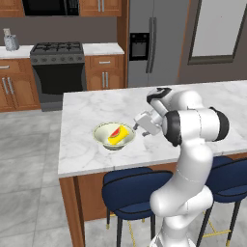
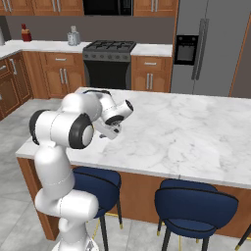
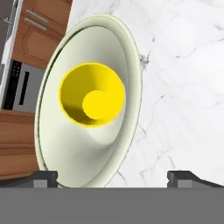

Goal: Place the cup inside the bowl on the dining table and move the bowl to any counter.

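The cup is seen lying tilted inside the bowl on the table. The bowl is judged stiff, smooth and probably slippery, best taken by its thin rim. The hand, spread wide and empty, is held just beside the bowl's rim.

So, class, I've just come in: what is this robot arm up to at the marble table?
The cup already lies on its side inside the bowl, which sits on the dining table near its front edge. The gripper is open beside the bowl's rim, holding nothing; in the hand view its fingertips stand wide apart with the bowl's edge between them. The bowl has not yet been moved to a counter.
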